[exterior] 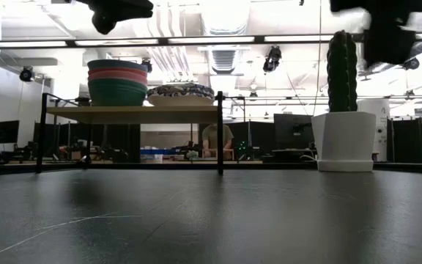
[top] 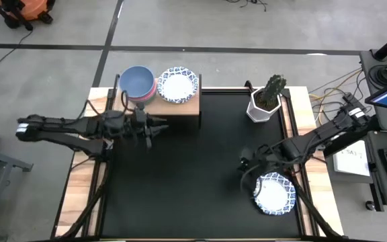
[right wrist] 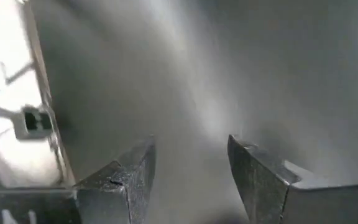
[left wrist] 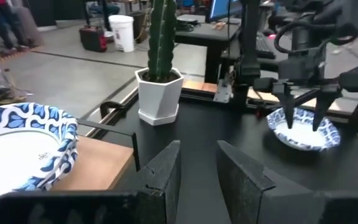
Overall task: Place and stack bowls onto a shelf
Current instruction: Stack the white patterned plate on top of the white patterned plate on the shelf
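The shelf [top: 180, 106] stands at the table's far left. On it sits a stack of bowls with a blue one on top [top: 138, 82], over pink and green ones [exterior: 117, 82]. Beside the stack sits a white bowl with a blue patterned rim [top: 178, 85]. Another white and blue bowl [top: 274, 193] rests on the table at the near right. My left gripper [top: 154, 128] is open and empty, in the air just in front of the shelf. My right gripper [top: 245, 166] is open and empty, above the table just left of the near bowl [left wrist: 303, 127].
A white hexagonal pot with a cactus [top: 267, 101] stands at the far right of the black table top [top: 193, 175]. Wooden strips run along the table's left and right sides. A person sits far behind the table in the low view [exterior: 215, 139].
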